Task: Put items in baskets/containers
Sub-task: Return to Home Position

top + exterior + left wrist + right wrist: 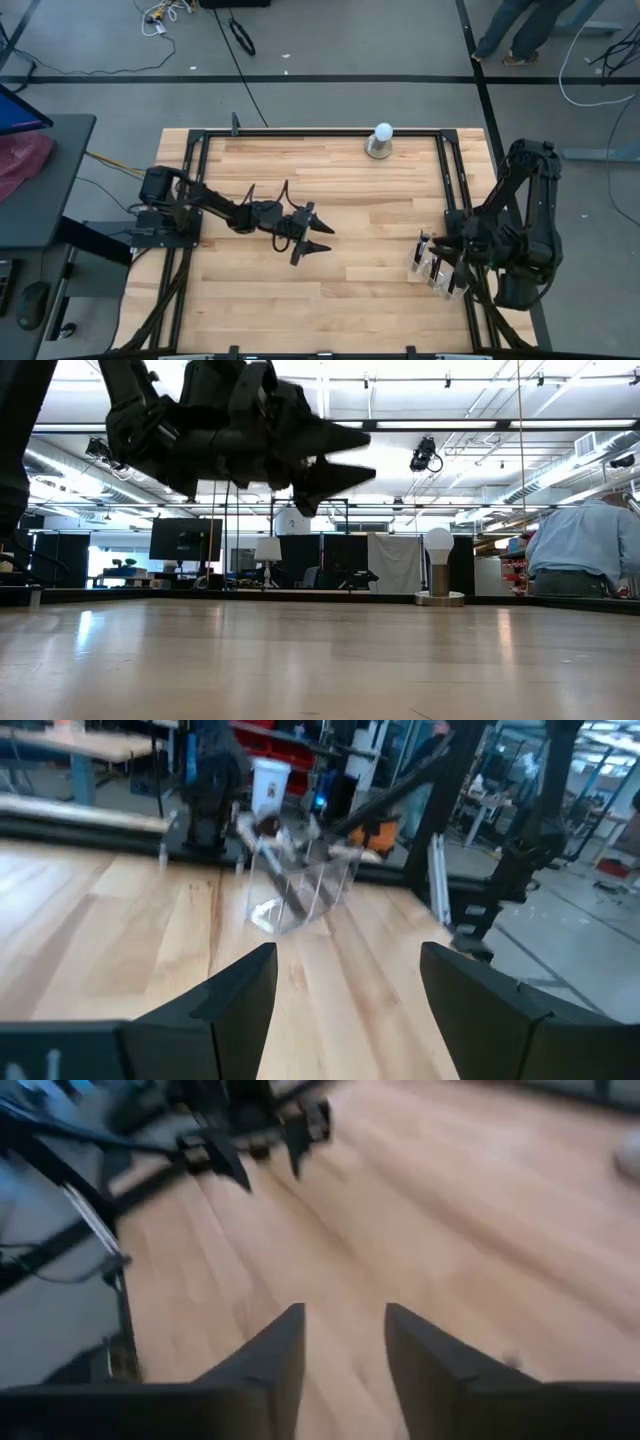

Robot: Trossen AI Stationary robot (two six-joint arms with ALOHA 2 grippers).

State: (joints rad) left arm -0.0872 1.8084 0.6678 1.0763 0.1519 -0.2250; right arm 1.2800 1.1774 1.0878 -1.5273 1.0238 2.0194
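The clear plastic organiser (432,263) stands on the table near its right edge. It also shows in the left wrist view (300,890), with a few dark-handled brushes (290,898) standing in its compartments. My left gripper (325,238) hovers open and empty over the middle of the table, well above the wood in the low view (372,452), with its fingers pointing toward the organiser (347,955). My right gripper (447,243) is by the organiser at the right edge, open and empty (343,1312), facing the table's left side.
A white ball on a round metal base (381,140) stands at the far edge and also shows in the low view (439,565). A black frame (300,133) runs around the table. A person (590,550) stands beyond the table's far right.
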